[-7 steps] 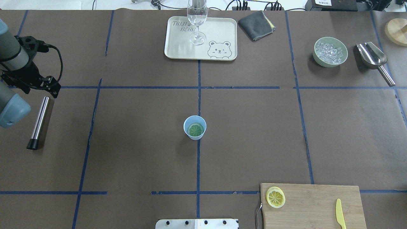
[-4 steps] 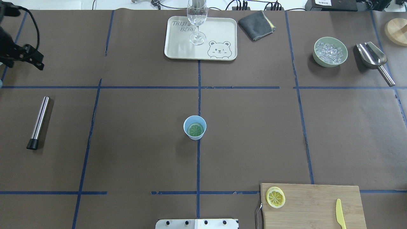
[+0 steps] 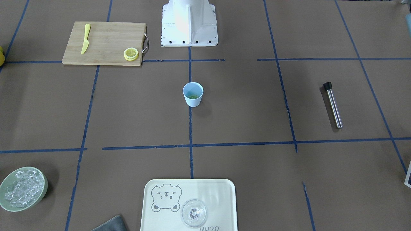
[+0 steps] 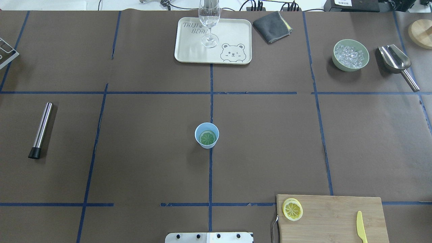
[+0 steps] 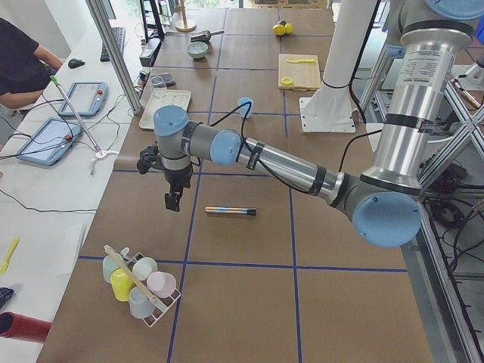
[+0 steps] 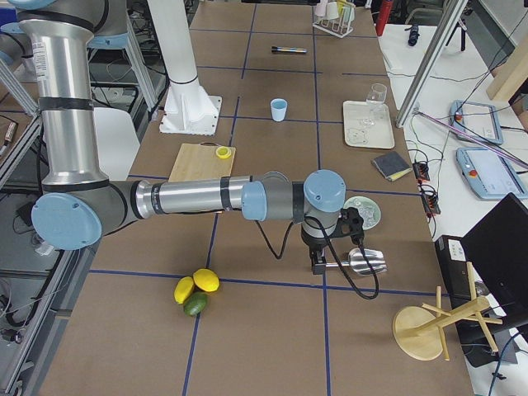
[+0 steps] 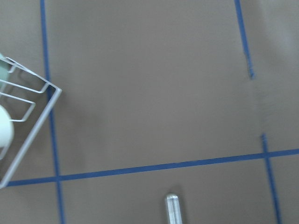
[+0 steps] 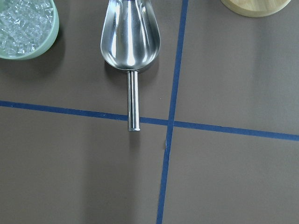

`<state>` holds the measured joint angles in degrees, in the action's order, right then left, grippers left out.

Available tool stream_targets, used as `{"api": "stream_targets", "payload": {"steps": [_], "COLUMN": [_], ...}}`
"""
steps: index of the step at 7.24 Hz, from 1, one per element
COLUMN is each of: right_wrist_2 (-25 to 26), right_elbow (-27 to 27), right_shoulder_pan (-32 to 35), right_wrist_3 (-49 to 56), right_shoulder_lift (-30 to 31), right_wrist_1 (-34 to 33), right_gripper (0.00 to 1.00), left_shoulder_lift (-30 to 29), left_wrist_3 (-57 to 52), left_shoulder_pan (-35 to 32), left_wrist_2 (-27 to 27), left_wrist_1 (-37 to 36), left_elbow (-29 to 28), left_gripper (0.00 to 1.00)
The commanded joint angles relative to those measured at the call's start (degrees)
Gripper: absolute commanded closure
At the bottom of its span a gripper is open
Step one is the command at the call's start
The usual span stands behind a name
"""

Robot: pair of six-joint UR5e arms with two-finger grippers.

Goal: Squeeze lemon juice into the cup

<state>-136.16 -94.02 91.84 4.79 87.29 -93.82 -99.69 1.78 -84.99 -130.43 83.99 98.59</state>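
Observation:
The light-blue cup (image 4: 207, 135) stands upright at the table's middle with a green slice lying in it; it also shows in the front view (image 3: 193, 94). The lemon slice (image 4: 292, 209) lies flat on the far left corner of the wooden cutting board (image 4: 330, 216). My left gripper (image 5: 172, 201) shows only in the exterior left view, hanging over the table's left end past the steel muddler; I cannot tell whether it is open or closed. My right gripper (image 6: 318, 264) shows only in the exterior right view, above the scoop's handle, far from the lemon; I cannot tell whether it is open or closed.
A yellow knife (image 4: 361, 226) lies on the board. A steel muddler (image 4: 41, 130) lies at the left. A tray (image 4: 189, 47) with a wine glass (image 4: 209, 20), a grey cloth (image 4: 272, 26), an ice bowl (image 4: 350, 55) and a scoop (image 4: 395, 59) line the far side.
My left arm has moved from beside the muddler toward the far left and out of the overhead view. The cup, lemon slice and other things have not moved.

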Motion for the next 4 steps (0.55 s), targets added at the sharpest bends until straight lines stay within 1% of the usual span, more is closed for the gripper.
{"api": "stream_targets", "payload": {"steps": [1, 2, 3, 4], "right_wrist_2": [-0.3, -0.2, -0.3, -0.4], "right_elbow": [-1.9, -4.2, -7.4, -9.2], "right_shoulder_pan": [0.0, 0.0, 0.0, 0.0], "right_wrist_3": [-1.9, -2.0, -2.7, -4.9], "right_shoulder_lift": [2.4, 4.7, 7.2, 8.8], "right_wrist_1": [0.0, 0.0, 0.0, 0.0], "right_gripper": [0.0, 0.0, 0.0, 0.0], "left_shoulder_lift": [2.9, 2.4, 2.2, 3.0], "left_wrist_3": [-2.3, -2.7, -2.6, -2.5], "left_shoulder_pan": [-3.8, -3.7, -3.6, -3.6], "left_wrist_2": [-0.5, -0.6, -0.6, -0.4], "left_wrist_1": [-0.1, 0.6, 3.4, 5.6], "left_elbow": [-0.5, -1.0, -1.0, -2.0], "left_gripper": [0.0, 0.0, 0.0, 0.0]}}
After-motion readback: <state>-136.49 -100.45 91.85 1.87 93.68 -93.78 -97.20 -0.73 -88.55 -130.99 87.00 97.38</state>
